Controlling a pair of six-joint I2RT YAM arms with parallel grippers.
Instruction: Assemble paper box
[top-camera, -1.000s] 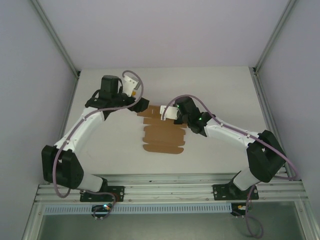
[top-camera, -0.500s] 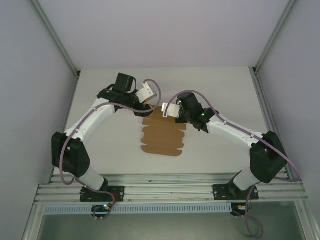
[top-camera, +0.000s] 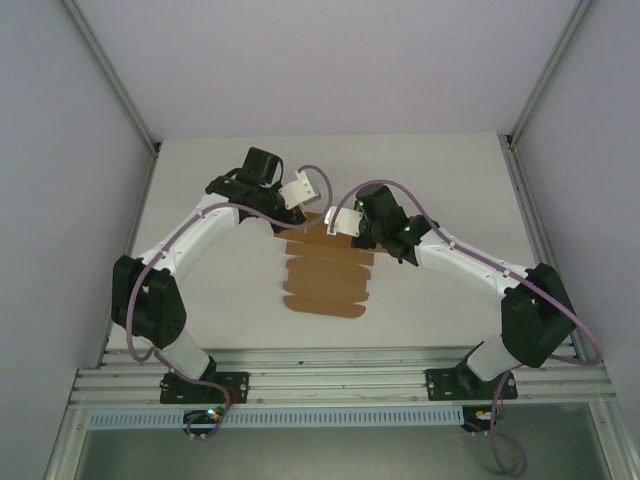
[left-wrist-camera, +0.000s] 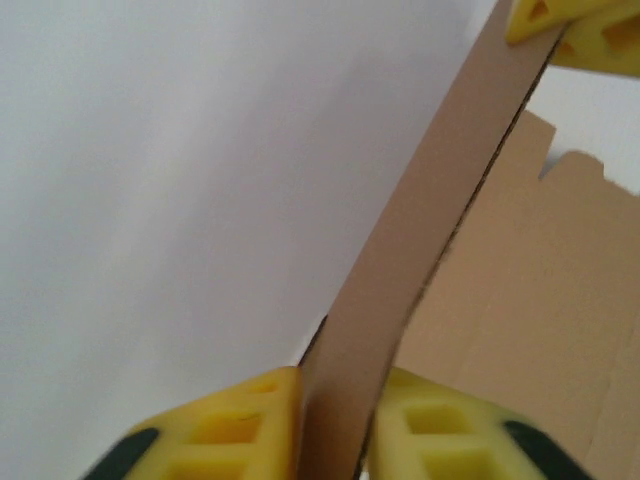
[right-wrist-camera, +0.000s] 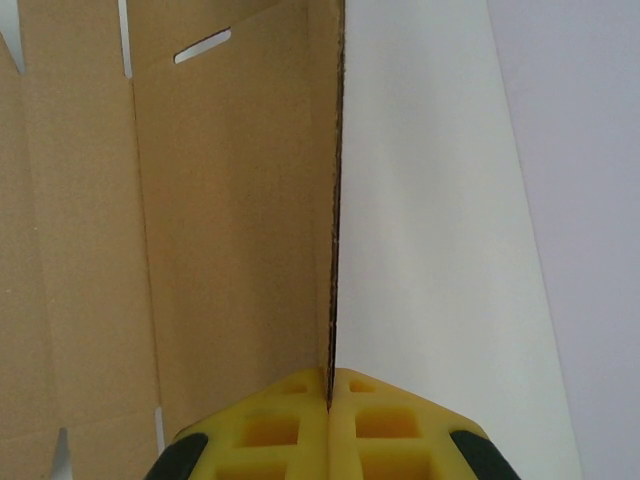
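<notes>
From above, the far end of the plain brown die-cut cardboard sheet (top-camera: 325, 272) is covered by both wrists, so the fingertips and the exact places where they meet the board are hidden. The sheet's near flaps lie flat on the white table (top-camera: 200, 200), midway between the two arms. Its scalloped near edge is in plain sight.

The left gripper (top-camera: 303, 206) and the right gripper (top-camera: 336, 222) sit close together over the far edge of the sheet.

In the left wrist view, the left gripper (left-wrist-camera: 335, 425) has its yellow ribbed fingers (left-wrist-camera: 235, 425) pressed in on a narrow raised cardboard strip (left-wrist-camera: 420, 230). The bottom of the frame cuts the fingers off. The strip runs up to the top right corner, where a second yellow pad (left-wrist-camera: 570, 30) touches it. That pad is mostly out of frame, and this view does not show which gripper it belongs to. The rest of the sheet (left-wrist-camera: 540, 300) lies behind the strip and is blurred.

In the right wrist view, the right gripper (right-wrist-camera: 330, 405) is closed flat on an upright flap seen edge-on as a thin dark line (right-wrist-camera: 336, 200), with no gap between its yellow fingers (right-wrist-camera: 265, 430). Left of that flap the sheet (right-wrist-camera: 220, 230) spreads out with fold lines and a small slot (right-wrist-camera: 203, 45), and its left part runs out of frame. Bare table (right-wrist-camera: 420, 250) lies to the flap's right
</notes>
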